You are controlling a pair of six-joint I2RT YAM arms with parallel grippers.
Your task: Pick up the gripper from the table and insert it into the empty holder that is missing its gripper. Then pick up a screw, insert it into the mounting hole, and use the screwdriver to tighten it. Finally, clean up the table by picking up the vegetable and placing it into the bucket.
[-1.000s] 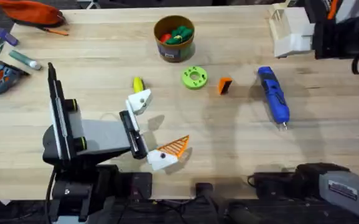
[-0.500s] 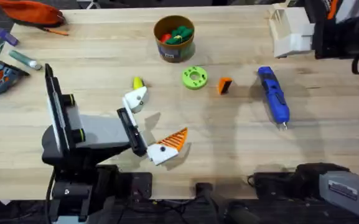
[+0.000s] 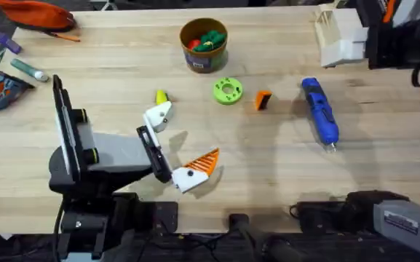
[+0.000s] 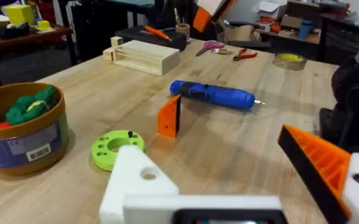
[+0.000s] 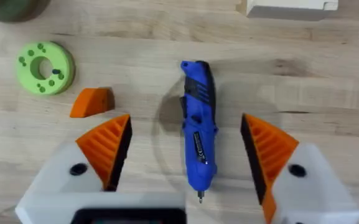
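Note:
The loose orange gripper (image 3: 263,100) (image 4: 170,116) (image 5: 92,102) lies on the table between the green ring disc (image 3: 227,91) and the blue screwdriver (image 3: 320,113) (image 4: 213,94) (image 5: 197,124). My left gripper (image 3: 180,142) (image 4: 229,168) is open low over the table. One of its jaws is the bare white holder (image 3: 159,115) (image 4: 135,180); the other carries an orange pad. The yellow vegetable (image 3: 161,97) lies just beyond the holder. The ochre bucket (image 3: 204,45) (image 4: 20,130) stands at the back. My right gripper (image 5: 185,124) hangs open, high above the screwdriver.
A pale wooden block (image 3: 337,35) (image 4: 145,56) sits at the back right. An orange pouch (image 3: 38,14), a marker (image 3: 28,69) and small tools (image 3: 4,87) lie along the left side. Bare tabletop stretches in front of the screwdriver.
My left arm has drawn its gripper slightly to the left and back. Nothing on the table has moved.

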